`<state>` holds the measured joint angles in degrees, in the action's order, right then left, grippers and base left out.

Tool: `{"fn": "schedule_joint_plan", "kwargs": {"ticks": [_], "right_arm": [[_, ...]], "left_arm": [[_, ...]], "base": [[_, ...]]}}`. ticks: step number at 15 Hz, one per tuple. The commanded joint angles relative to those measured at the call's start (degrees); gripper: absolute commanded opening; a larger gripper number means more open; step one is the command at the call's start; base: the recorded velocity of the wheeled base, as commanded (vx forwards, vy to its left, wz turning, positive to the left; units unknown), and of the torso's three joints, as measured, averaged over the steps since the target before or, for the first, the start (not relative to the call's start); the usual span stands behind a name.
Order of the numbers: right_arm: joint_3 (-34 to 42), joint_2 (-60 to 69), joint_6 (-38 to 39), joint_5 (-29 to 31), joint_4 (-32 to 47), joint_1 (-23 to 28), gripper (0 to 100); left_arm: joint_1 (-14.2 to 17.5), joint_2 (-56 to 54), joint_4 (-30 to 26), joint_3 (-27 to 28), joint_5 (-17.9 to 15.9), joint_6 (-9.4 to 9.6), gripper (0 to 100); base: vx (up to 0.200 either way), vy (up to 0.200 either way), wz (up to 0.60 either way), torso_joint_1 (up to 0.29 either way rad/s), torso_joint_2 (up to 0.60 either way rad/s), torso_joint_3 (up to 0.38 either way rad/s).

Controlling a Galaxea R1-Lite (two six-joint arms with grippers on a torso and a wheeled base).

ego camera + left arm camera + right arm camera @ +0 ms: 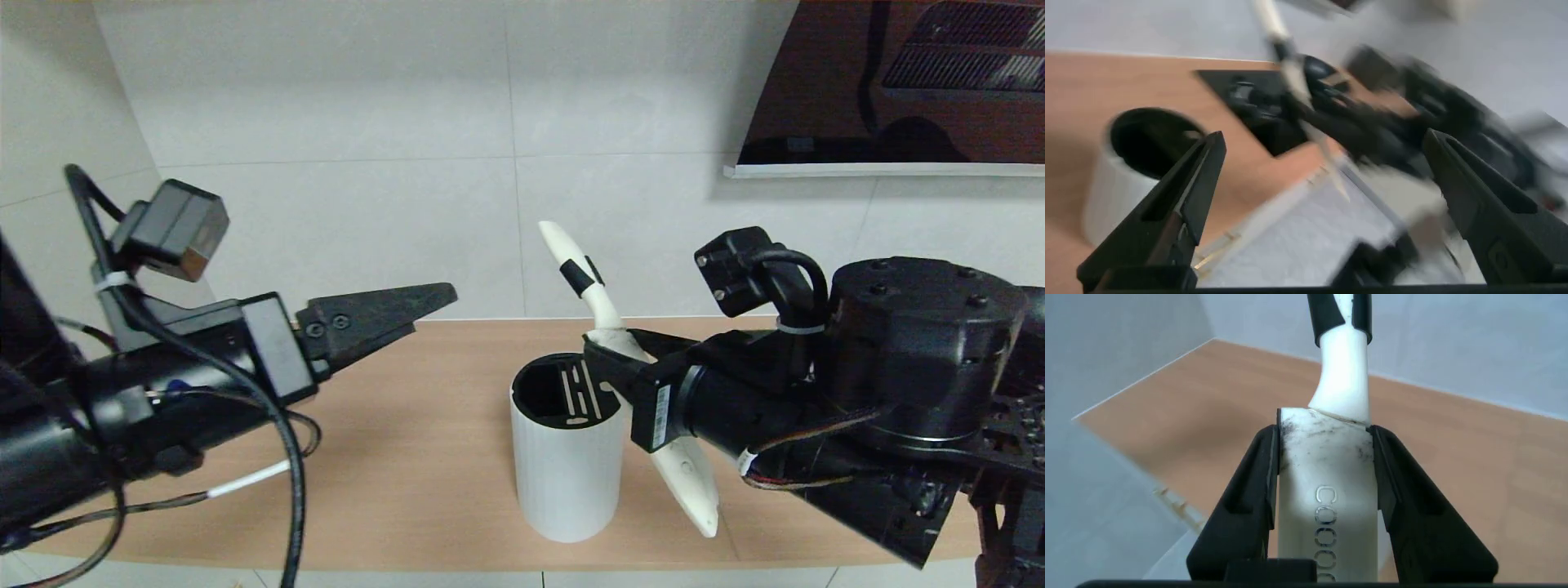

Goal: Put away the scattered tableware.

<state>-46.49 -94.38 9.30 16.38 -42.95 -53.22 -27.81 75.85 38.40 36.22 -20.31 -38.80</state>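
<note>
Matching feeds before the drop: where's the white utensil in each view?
Head view: white utensil centre-right, tilted, in the right gripper beside the white holder.
Left wrist view: blurred, beyond the holder.
Right wrist view: mid-frame, between the gripper's fingers.
Shared landmark: the wooden table.

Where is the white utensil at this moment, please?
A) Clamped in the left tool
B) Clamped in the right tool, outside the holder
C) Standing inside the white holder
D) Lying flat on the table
B: the right tool is shut on the white utensil, which hangs tilted with its lower end outside the white holder, while the left tool is open and empty.
</note>
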Motion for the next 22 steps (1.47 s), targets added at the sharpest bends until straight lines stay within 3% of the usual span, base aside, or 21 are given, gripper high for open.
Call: {"fn": "schedule_joint_plan", "kwargs": {"ticks": [1, 2, 4, 6, 13, 22], "right_arm": [[0.00, -2.74, 0.01, 0.14, -1.79, -2.32, 0], [0.00, -3.62, 0.01, 0.84, -3.63, -3.73, 0], [-0.26, -5.38, 0.01, 2.51, -4.69, -5.57, 0], [0.00, -5.55, 0.10, 2.51, -5.48, -7.07, 0], [0.70, -5.64, 0.45, 2.51, -7.50, -8.83, 0], [0.70, -7.40, 0.54, 2.51, -7.59, -8.83, 0]], "left_arm": [[-2.43, 6.59, 2.73, 0.08, 1.59, -0.40, 100], [-2.95, 7.38, 4.75, -0.01, 1.68, -1.28, 100], [-4.01, 9.14, 8.88, -0.01, 3.00, -5.05, 100], [-4.98, 10.63, 11.26, -0.01, 5.54, -5.05, 100], [-5.59, 15.91, 11.96, 2.10, 9.50, -5.05, 100], [-7.79, 15.56, 11.96, 1.93, 9.50, -4.79, 100]], "base": [[0.000, 0.000, 0.00, 0.000, 0.00, 0.000], [0.000, 0.000, 0.00, 0.000, 0.00, 0.000], [0.000, 0.000, 0.00, 0.000, 0.00, 0.000], [0.000, 0.000, 0.00, 0.000, 0.00, 0.000], [0.000, 0.000, 0.00, 0.000, 0.00, 0.000], [0.000, 0.000, 0.00, 0.000, 0.00, 0.000]]}}
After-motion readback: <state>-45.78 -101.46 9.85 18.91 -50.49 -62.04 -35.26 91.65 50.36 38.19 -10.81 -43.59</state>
